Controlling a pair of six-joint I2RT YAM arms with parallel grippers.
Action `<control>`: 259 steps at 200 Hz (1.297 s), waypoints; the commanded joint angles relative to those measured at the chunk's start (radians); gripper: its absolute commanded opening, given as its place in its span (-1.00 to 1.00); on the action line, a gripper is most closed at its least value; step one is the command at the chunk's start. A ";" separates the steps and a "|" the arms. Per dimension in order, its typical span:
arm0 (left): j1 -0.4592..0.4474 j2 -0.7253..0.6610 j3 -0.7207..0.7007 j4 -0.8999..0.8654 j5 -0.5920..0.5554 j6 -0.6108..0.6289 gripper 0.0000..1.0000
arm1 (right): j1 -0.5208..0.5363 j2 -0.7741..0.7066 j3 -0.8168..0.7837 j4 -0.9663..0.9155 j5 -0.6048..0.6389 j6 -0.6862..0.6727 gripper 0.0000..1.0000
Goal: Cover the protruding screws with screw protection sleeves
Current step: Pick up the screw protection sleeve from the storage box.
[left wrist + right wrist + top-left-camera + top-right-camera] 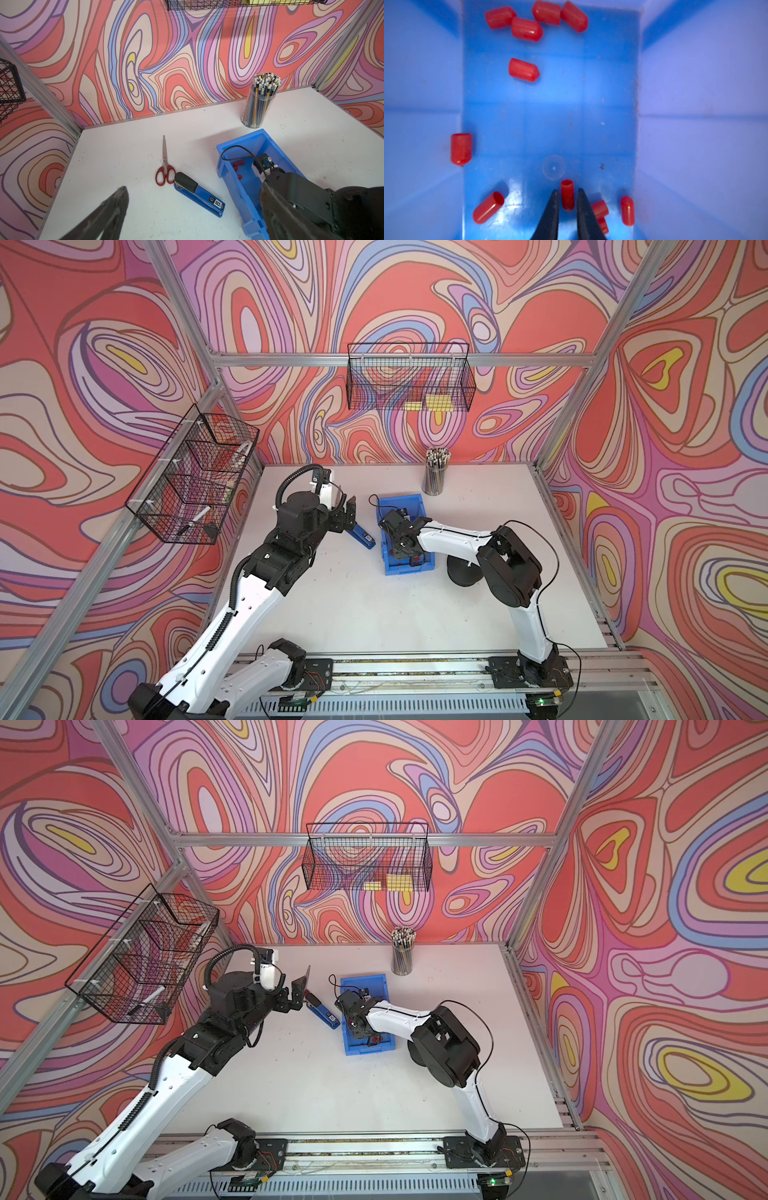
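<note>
The right claw [567, 189] straddles one red sleeve [567, 200] inside the blue bin [695, 83], and the left claw [193, 188] hangs wide open over the white table [124, 155].

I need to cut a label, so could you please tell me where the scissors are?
In the left wrist view the scissors lie flat on the white table, left of the blue bin, their red handles beside the stapler.

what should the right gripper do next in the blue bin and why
Probably close its fingers on the sleeve between them, then a slow, straight lift out of the blue bin: the right gripper flanks one red sleeve closely, though it hasn't closed on it yet, and other sleeves lie right beside it.
</note>
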 commanded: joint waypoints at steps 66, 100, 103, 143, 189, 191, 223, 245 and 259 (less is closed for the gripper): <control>0.005 -0.006 0.005 0.002 0.008 -0.001 0.98 | 0.000 -0.019 -0.026 -0.037 -0.032 -0.004 -0.69; 0.005 -0.006 0.007 0.002 0.010 -0.003 0.98 | 0.000 -0.026 -0.027 -0.036 -0.033 -0.007 -0.83; 0.006 -0.006 0.006 0.002 0.011 -0.002 0.98 | 0.000 -0.025 -0.027 -0.036 -0.034 -0.007 -0.86; 0.007 -0.008 0.007 0.000 0.003 0.004 0.98 | 0.000 -0.044 -0.027 -0.032 -0.034 -0.018 -1.00; 0.009 -0.007 0.008 -0.004 -0.010 0.022 0.96 | -0.001 -0.157 -0.061 -0.008 -0.057 -0.077 -1.00; 0.009 -0.006 0.009 -0.007 -0.011 0.023 0.96 | 0.000 -0.166 -0.066 -0.003 -0.063 -0.083 -1.00; 0.010 0.001 0.019 -0.023 0.017 0.044 0.89 | 0.000 -0.321 -0.161 0.082 -0.159 -0.172 -1.00; 0.011 0.009 0.030 -0.038 0.086 0.066 0.86 | 0.000 -0.445 -0.228 0.150 -0.270 -0.256 -1.00; 0.011 0.019 0.049 -0.066 0.185 0.098 0.84 | 0.000 -0.534 -0.281 0.206 -0.348 -0.323 -1.00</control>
